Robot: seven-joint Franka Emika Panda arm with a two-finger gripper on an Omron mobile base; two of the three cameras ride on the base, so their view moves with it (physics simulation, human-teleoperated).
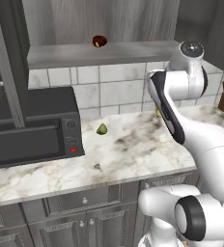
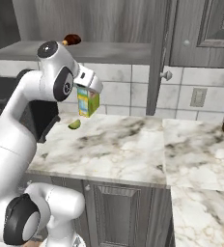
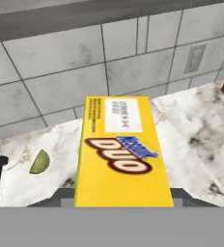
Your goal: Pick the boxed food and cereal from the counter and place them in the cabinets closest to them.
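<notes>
1. Gripper (image 2: pixel 89 87): closed on the cereal (image 2: pixel 88 102); box hangs below the hand, clear of the counter (image 2: pixel 133 144), in front of the tiled wall.
2. Cereal, hand view (image 3: pixel 121 154): yellow face toward the camera, held near its lower end.
3. Cabinets (image 1: pixel 99 50): open shelf above and behind the held box; a small dark red item (image 1: pixel 99 41) sits on it.
4. Counter items: 1 green wedge (image 2: pixel 74 124) below the box; microwave (image 1: pixel 32 130) at left.
5. Boxed food: the held cereal, labelled DUO.
6. Risks, judged: box may strike the shelf's front edge on the lift; an end grip may let it tilt or slip; placing may knock the red item.
</notes>
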